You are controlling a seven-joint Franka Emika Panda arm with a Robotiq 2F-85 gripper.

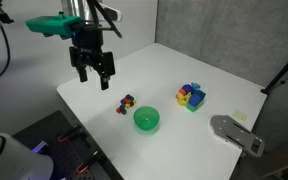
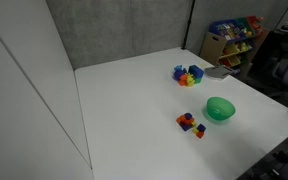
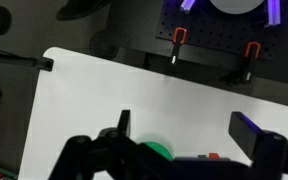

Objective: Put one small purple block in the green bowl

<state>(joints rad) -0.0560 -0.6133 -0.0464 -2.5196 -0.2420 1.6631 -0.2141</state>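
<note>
The green bowl (image 1: 146, 120) sits on the white table; it also shows in an exterior view (image 2: 220, 108) and partly in the wrist view (image 3: 156, 150). A cluster of tiny mixed-colour cubes (image 1: 126, 103) lies just beside it, also seen in an exterior view (image 2: 190, 123); a small purple block is in it but too small to single out. My gripper (image 1: 92, 72) hangs open and empty above the table, up and away from the cubes. In the wrist view its fingers (image 3: 184, 135) are spread wide over bare table, with a tiny red cube (image 3: 213, 156) at the bottom edge.
A pile of larger yellow, blue and green blocks (image 1: 191, 96) sits farther along the table, also in an exterior view (image 2: 188, 74). A grey metal part (image 1: 234, 133) lies at the table's corner. A perforated board with red clamps (image 3: 214, 48) lies beyond the table edge.
</note>
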